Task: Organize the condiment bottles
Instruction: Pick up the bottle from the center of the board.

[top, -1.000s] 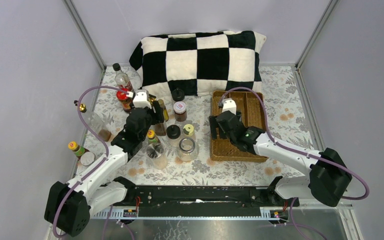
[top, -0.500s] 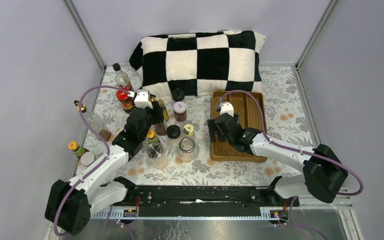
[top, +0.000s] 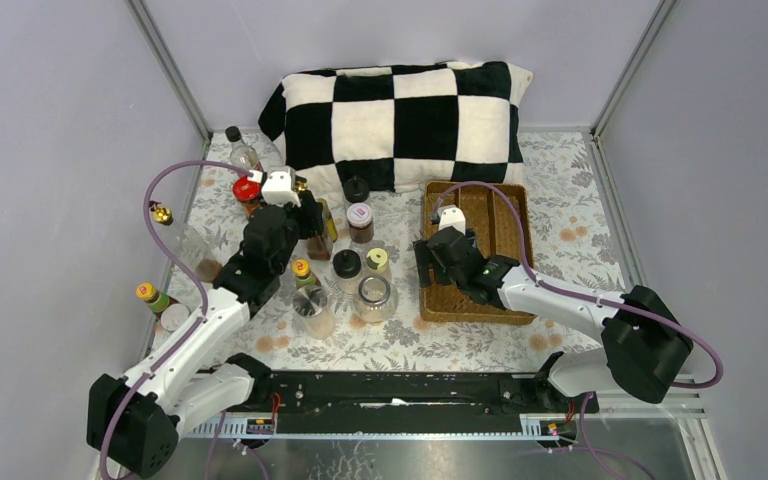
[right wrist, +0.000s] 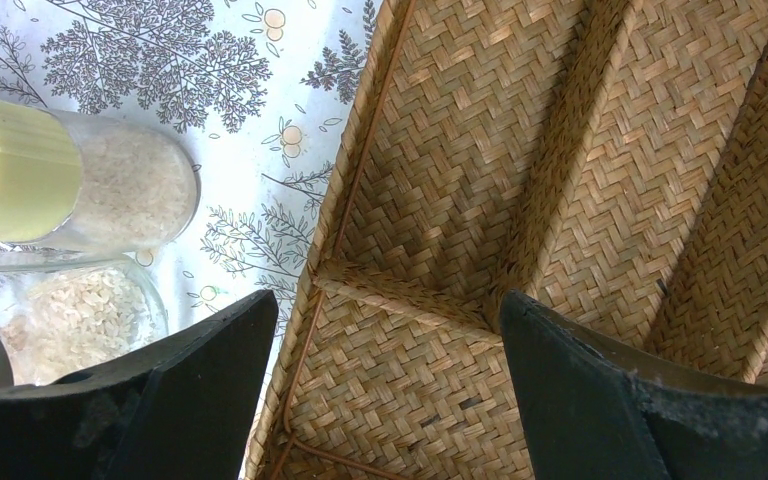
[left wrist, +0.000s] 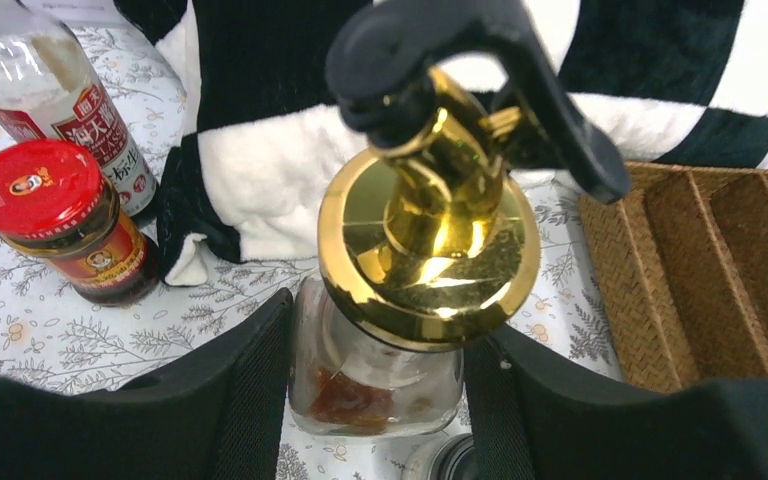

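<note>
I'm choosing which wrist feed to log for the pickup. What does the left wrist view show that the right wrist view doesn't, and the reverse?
Only the left wrist: the left gripper closed on the gold-topped bottle, a red-capped jar, a clear labelled bottle and the checkered pillow. Only the right wrist: the right gripper open, a yellow-capped jar and a second jar of pale grains. Both: the wicker tray and the floral tablecloth.

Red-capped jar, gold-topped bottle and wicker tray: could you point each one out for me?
red-capped jar (left wrist: pixel 32 190), left wrist view, on its red lid.
gold-topped bottle (left wrist: pixel 430 262), left wrist view, on the shiny gold cap.
wicker tray (right wrist: pixel 430 150), right wrist view, on the bare woven floor of a compartment.
</note>
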Controlling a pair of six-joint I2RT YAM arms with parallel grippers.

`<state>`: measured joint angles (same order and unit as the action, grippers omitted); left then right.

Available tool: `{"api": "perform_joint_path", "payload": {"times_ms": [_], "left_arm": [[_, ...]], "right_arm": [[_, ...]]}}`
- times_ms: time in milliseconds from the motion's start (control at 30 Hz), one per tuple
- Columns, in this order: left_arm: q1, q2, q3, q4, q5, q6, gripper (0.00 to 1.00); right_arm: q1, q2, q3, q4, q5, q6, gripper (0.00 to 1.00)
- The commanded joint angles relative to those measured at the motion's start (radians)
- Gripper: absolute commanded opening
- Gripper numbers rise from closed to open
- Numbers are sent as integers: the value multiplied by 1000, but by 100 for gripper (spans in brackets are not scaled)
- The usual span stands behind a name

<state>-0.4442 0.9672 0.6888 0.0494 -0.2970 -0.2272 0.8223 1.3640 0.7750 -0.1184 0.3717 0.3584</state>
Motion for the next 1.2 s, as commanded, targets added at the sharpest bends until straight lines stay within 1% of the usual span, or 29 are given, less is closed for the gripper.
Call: {"api": "perform_joint_path", "payload": {"times_ms": [0, 133, 300, 533, 667, 833, 933, 1167], "left_arm": [[-5, -15, 79, 87, -18, 26, 11], [-5, 4, 128, 62, 1, 24, 11], [-4, 27, 231, -7, 35, 19, 11], [-6, 88, 373, -64, 107, 16, 11], [-16, 141, 437, -70, 144, 12, 11], [-68, 245, 513, -53, 148, 29, 11], [-106, 313, 548, -3, 141, 36, 11], [-193, 489, 669, 49, 133, 48, 11]], "right_arm": [[-5, -8, 39, 5, -1, -14, 89], [-5, -16, 51, -12, 6, -19, 89], [-6, -58, 88, -61, 21, -22, 88], [-6, -129, 191, -170, 50, -33, 88], [-8, -166, 264, -245, 98, -33, 88], [-15, -204, 372, -365, 161, -17, 89], [-21, -238, 421, -420, 199, -11, 90], [-30, -319, 471, -471, 231, -34, 91]]}}
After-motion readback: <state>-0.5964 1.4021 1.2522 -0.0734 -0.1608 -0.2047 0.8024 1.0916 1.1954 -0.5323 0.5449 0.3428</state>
